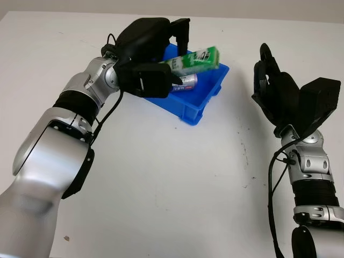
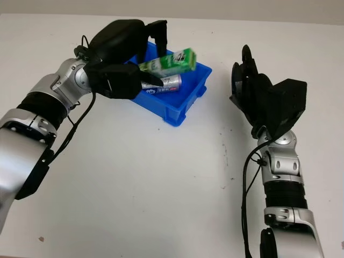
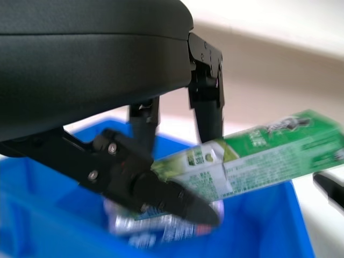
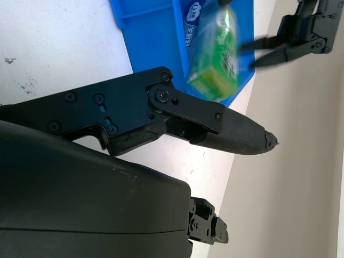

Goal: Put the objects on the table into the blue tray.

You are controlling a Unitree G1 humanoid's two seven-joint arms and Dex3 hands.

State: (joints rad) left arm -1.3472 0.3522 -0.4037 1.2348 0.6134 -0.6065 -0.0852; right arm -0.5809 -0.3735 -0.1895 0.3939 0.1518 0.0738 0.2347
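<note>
Left robot hand is over the blue tray, fingers clamped round a green box held above it. A silver can lies inside the tray. Right robot hand is open, hovering off to the side above the white tabletop.

You see the blue tray partly covered by the left hand; silver can inside it half hidden; green box print blurred, unreadable.
</note>
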